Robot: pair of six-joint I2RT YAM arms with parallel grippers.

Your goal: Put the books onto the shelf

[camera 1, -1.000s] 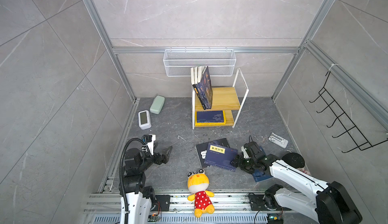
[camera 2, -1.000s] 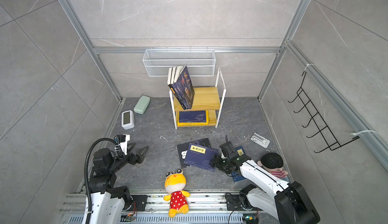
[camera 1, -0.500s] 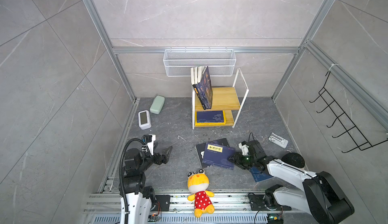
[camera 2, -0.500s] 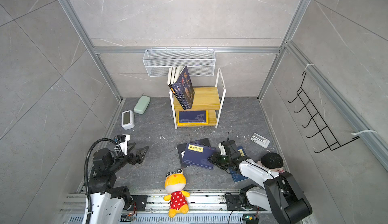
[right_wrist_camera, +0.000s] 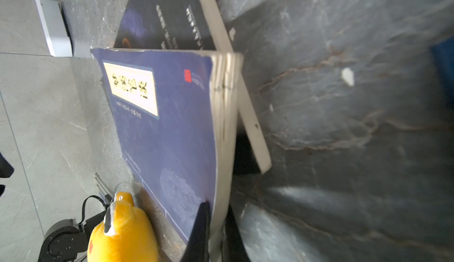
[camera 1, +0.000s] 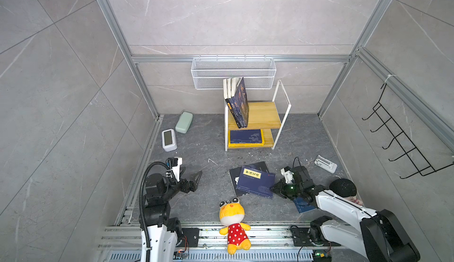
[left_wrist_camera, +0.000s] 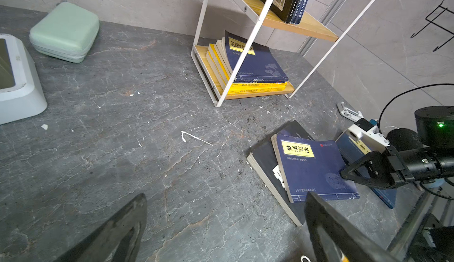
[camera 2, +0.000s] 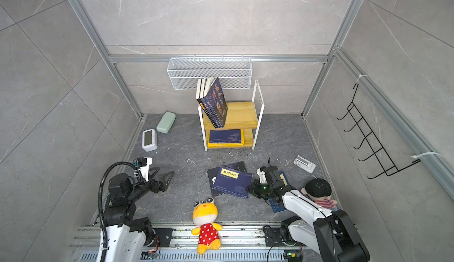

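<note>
**Top views.** The blue book, with a yellow title label, lies at lower centre of frame on the grey floor. It overlaps a darker book beneath it. The right gripper is at its lower right corner with the jaws closed on that edge. A third book is mostly hidden under the right arm. The shelf stands at centre of frame, well apart from the blue book. It has leaning books on the top board and a flat stack on the lower board. The left gripper, at lower left, is spread wide and holds nothing.

**Left wrist view.** The right gripper's own bulk covers where it touches the book's corner. The leaning books are cut off by the frame edge.

**Right wrist view.** The fingertips pinch the page edge near a corner, beside the yellow plush toy. The frame is blurred and the title is unreadable. I cannot tell whether the whole page block or only part of it sits between the fingers.

**Handling, as a judgement.**
- The book is a light, limp paperback with a smooth cover.
- Held by one corner, it will probably droop and its pages will probably fan.
- A hold further in along the edge should carry it flatter.
</note>
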